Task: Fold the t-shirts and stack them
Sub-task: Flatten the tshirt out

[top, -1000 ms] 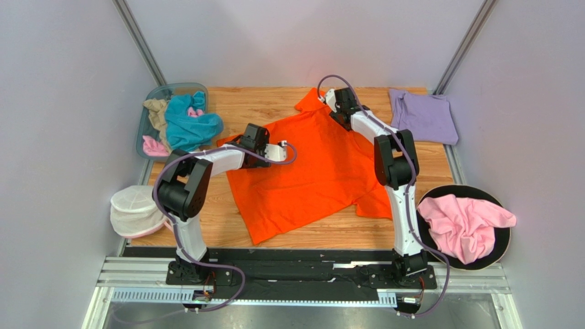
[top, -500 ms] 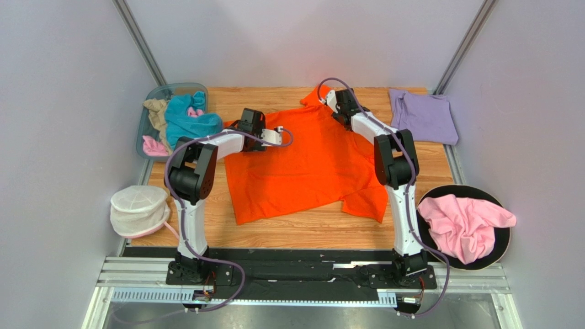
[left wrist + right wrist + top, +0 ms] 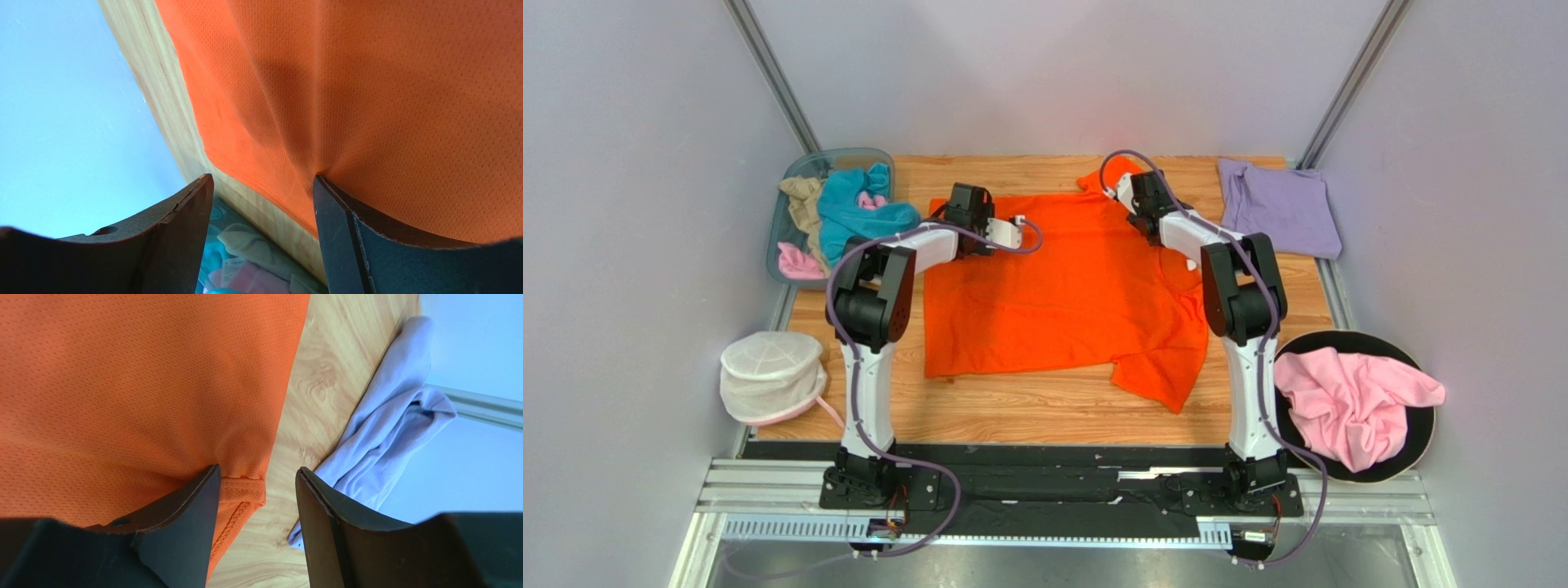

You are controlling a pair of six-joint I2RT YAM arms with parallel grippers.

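The bright orange t-shirt [image 3: 1063,294] lies spread on the wooden table [image 3: 1038,410], its top edge near the far side. My left gripper [image 3: 943,223] is at the shirt's far left corner. In the left wrist view it [image 3: 263,179] is open; its right finger [image 3: 344,233] presses into the puckered orange cloth [image 3: 380,92]. My right gripper [image 3: 1144,202] is at the shirt's far right, by the collar. It [image 3: 258,469] is open too, its left finger [image 3: 184,527] on the orange cloth [image 3: 135,380] beside a hem. A lavender t-shirt [image 3: 1280,208] lies at the far right.
A clear bin [image 3: 800,169] at the far left holds teal [image 3: 854,214], tan [image 3: 803,202] and pink [image 3: 795,260] shirts. A white mesh pouch [image 3: 772,374] sits at the left edge. A pink shirt [image 3: 1351,404] is bunched on a black round disc [image 3: 1421,431] at the right.
My left gripper has moved toward the far side, dragging the orange shirt with it. The shirt has slid back and turned squarer to the table.
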